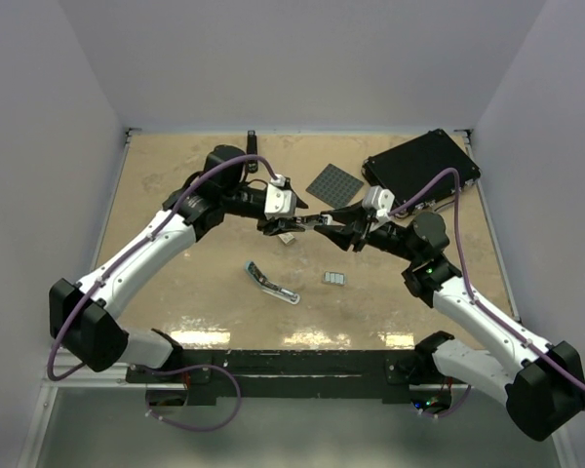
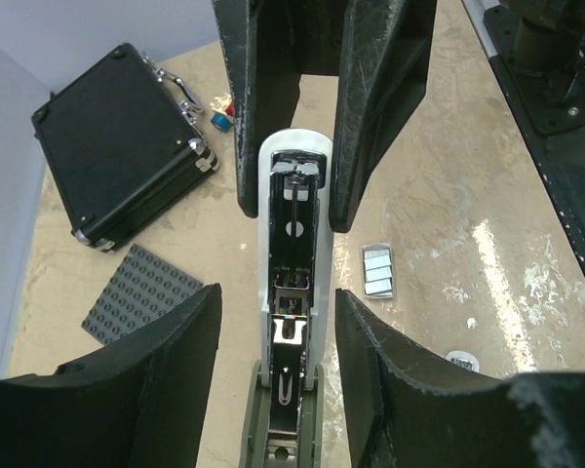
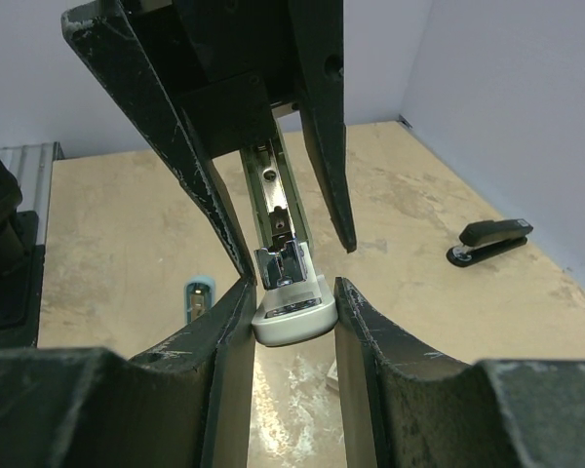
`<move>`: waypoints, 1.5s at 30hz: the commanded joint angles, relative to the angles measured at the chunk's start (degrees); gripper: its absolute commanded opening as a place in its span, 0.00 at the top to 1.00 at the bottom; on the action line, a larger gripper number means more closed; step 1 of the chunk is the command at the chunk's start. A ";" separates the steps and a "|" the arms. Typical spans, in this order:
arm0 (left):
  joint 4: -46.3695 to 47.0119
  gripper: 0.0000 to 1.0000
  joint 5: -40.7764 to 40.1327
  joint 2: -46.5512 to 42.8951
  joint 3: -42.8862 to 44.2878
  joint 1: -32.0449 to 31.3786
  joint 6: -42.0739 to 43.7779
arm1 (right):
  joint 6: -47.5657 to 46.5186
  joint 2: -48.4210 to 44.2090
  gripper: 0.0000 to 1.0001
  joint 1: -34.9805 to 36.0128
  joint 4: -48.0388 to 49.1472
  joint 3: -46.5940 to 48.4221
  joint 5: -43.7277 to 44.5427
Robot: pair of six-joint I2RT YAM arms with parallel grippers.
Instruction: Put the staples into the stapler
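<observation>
The stapler [image 1: 298, 223] is opened out and held between my two grippers at the table's centre. In the left wrist view its pale grey part [image 2: 269, 224] points away, its green base sits nearer, and silvery metal shows inside. My right gripper [image 3: 292, 283] is shut on the rounded grey end [image 3: 291, 317]. My left gripper [image 2: 278, 292] straddles the green base with a gap on each side. The grey-blue staple tray [image 1: 333, 279] lies on the table, also in the left wrist view [image 2: 377, 270]. A small white box [image 1: 288, 237] lies under the grippers. The pale blue part [image 1: 271, 281] lies nearer.
A black case [image 1: 421, 168] lies at the back right. A grey studded plate [image 1: 333, 183] lies beside it. A slim black stapler [image 1: 253, 141] lies at the back edge and shows in the right wrist view [image 3: 489, 240]. Red and blue bricks [image 2: 222, 115] lie by the case.
</observation>
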 commanded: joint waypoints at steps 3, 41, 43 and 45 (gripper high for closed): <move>-3.00 0.53 1.99 0.58 2.64 -0.45 5.06 | -0.40 -0.02 1.00 -0.23 2.95 1.95 -0.87; -24.53 1.00 -40.90 20.79 4.31 -12.83 19.65 | 28.42 -21.02 0.01 -0.23 -46.18 -2.70 66.89; -25.15 1.00 -43.27 22.29 4.13 -13.63 19.74 | 28.95 -21.99 0.01 -0.15 -46.18 -3.32 67.06; -24.89 1.00 -45.20 23.61 3.70 -14.42 20.09 | 29.65 -23.31 0.02 -0.23 -46.27 -3.84 66.98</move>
